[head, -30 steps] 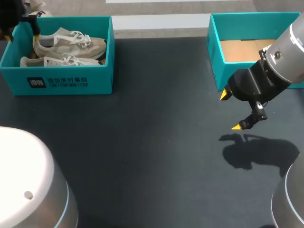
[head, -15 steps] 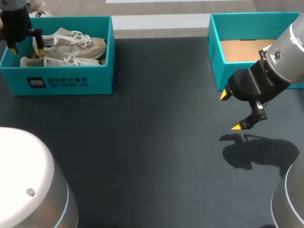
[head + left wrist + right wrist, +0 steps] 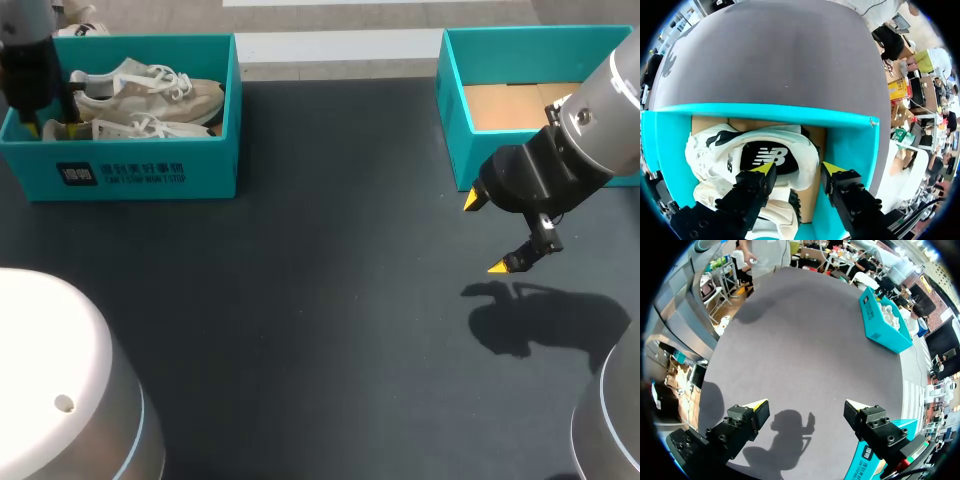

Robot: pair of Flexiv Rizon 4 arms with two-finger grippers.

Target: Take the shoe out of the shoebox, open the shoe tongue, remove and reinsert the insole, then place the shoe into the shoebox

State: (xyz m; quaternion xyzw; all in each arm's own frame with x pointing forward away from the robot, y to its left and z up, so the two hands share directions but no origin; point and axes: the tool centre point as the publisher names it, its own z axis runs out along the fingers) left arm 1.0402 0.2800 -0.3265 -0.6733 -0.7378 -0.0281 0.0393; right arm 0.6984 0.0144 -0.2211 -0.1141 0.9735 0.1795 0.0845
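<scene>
Your left arm (image 3: 28,60) comes in at the far left corner, with its wrist pointing steeply down. Your left gripper (image 3: 797,172) has its fingers spread, and the yellow tips are level with each other. Your right arm (image 3: 610,110) enters from the right side, wrist angled down and inward. Your right gripper (image 3: 487,233) hangs in the air with its fingers wide apart, one yellow tip higher than the other in the head view.

We see our dark table (image 3: 320,300) brightly and evenly lit from overhead. Our right gripper (image 3: 495,232) throws a soft grey shadow (image 3: 540,320) onto the surface near it. In the left wrist view, the white shoe (image 3: 705,150) shows bright inside the shoebox (image 3: 850,150).
</scene>
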